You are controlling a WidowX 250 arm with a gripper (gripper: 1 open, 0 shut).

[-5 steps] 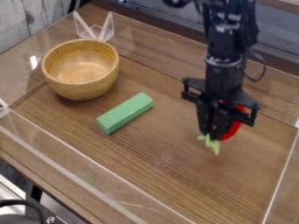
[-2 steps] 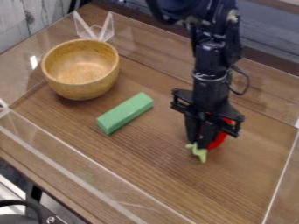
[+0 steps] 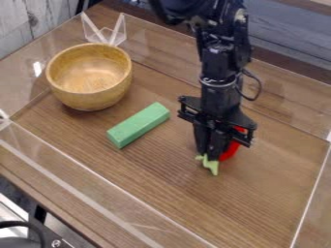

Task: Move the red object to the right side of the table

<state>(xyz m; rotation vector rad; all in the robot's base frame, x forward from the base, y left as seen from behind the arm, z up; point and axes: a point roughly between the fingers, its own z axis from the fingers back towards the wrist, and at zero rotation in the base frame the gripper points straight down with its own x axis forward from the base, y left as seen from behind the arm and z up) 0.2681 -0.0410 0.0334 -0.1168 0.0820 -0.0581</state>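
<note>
the gripper (image 3: 215,152) points straight down, its fingers closed narrowly on the red toy (image 3: 226,148), whose green leafy end hangs just below the tips, close over the table (image 3: 155,184). the toy looks light, smooth and rounded, so likely slippery; gripping its red middle seems safest.

pale wall (image 3: 26,24) behind, soft light

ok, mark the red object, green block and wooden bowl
red object (image 3: 229,148), camera view, on its red body beside the jaws
green block (image 3: 138,124), camera view, middle of its top face
wooden bowl (image 3: 88,89), camera view, on its outer front wall
</note>
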